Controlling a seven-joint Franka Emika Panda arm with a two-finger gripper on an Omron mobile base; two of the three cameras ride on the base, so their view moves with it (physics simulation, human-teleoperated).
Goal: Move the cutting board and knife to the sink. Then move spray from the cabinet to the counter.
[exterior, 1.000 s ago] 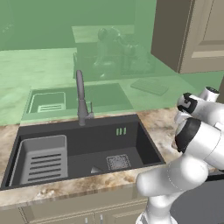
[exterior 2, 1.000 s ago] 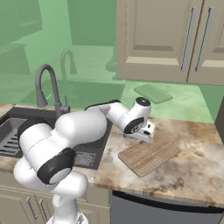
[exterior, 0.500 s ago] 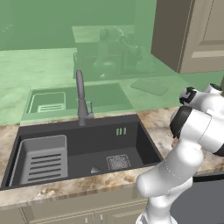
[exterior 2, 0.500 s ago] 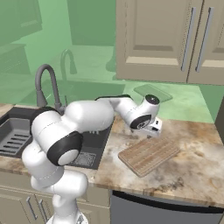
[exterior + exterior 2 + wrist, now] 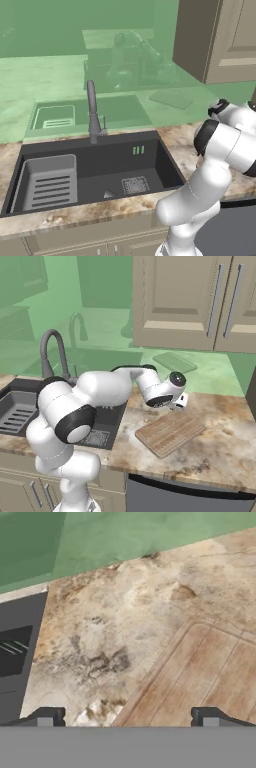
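Showing the opening stage of the task, the views are taken with the arm reached over the counter [image 5: 220,441] to the right of the sink [image 5: 95,175]. The pincer [image 5: 127,716] is seen spread wide, with nothing between its two tips, and is poised above the back-left edge of the cutting board [image 5: 170,432]. In the hand view, one tip is placed over bare marbled stone and the other over the board's plank grain; whether the board is touched cannot be told. The cutting board is seen lying flat on the counter, just beside the sink's right rim, so it is judged not yet moved. The sink basin is seen to hold only its ribbed rack insert [image 5: 47,182], the drain and a small grey cone-shaped thing, with the faucet [image 5: 92,112] standing behind it. The knife and the spray cannot be made out. The cabinet [image 5: 195,301] above is shown with its doors shut. All parts of the task are therefore judged outstanding: board and knife to the sink, then spray from cabinet to counter.
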